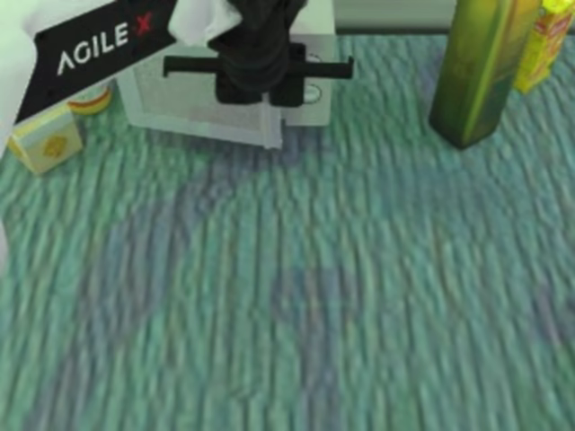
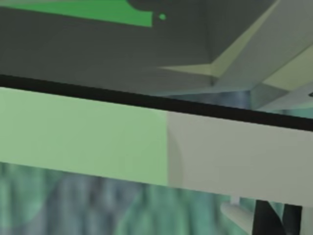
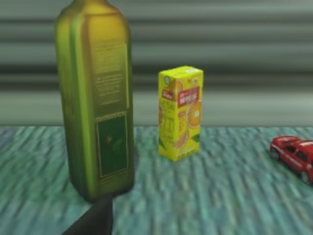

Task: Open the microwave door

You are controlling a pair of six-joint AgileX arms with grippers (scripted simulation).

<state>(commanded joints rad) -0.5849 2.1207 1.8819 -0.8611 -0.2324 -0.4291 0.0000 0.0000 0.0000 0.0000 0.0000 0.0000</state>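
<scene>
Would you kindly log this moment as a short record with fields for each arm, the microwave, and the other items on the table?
left arm: left gripper at the microwave front, far left of the table
microwave door: ajar, green interior showing in the left wrist view
right arm: not seen in the top view
other items: green bottle, yellow juice carton, red toy car, small yellow box
surface: green tablecloth

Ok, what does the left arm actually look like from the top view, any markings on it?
The left arm has white casing and a black panel lettered AGILE in white with a red X. Its wrist and claw are black, with a thin black crossbar. The right arm is out of the top view; only a dark tip shows in its wrist view.
</scene>
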